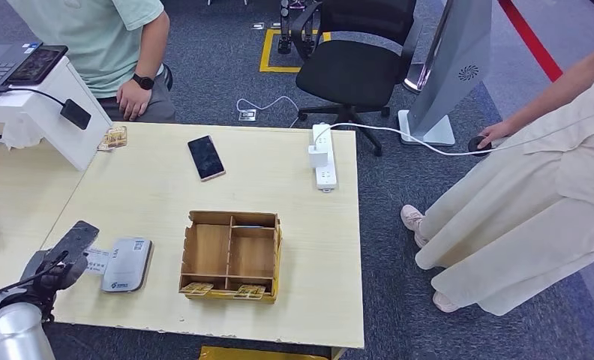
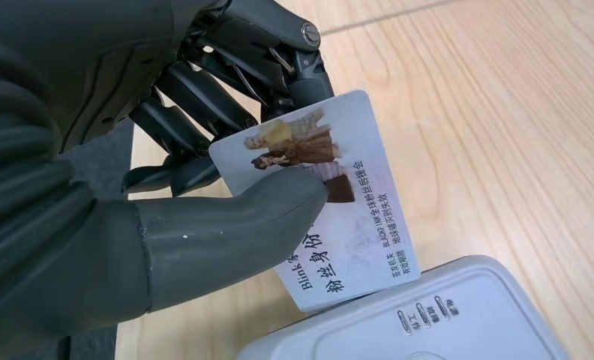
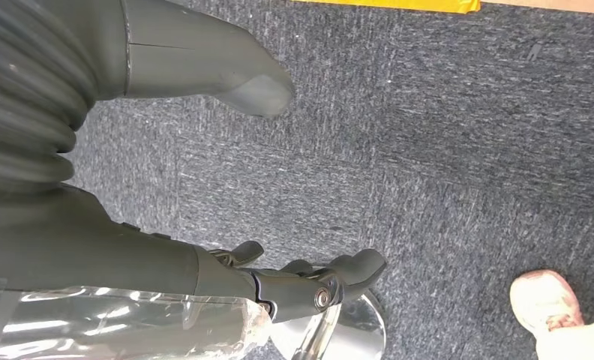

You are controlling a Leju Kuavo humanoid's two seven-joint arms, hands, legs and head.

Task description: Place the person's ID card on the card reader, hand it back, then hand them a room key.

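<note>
My left hand (image 1: 67, 255) hovers at the table's front left and pinches the white ID card (image 2: 316, 195) between thumb and fingers. The card (image 1: 97, 260) sticks out toward the grey-white card reader (image 1: 127, 264), with one corner just over the reader's edge (image 2: 429, 319). A wooden compartment box (image 1: 232, 255) sits mid-table, with key cards (image 1: 223, 289) in its front slots. My right hand (image 3: 226, 172) hangs over grey carpet, thumb and fingers apart, holding nothing. A seated person (image 1: 106, 45) in a light green shirt faces me from beyond the table.
A phone (image 1: 205, 157) and a white power strip (image 1: 323, 156) lie on the far half of the table. A white stand with a tablet (image 1: 39, 105) is at far left. A second person (image 1: 534, 195) stands to the right, an office chair (image 1: 354, 60) behind.
</note>
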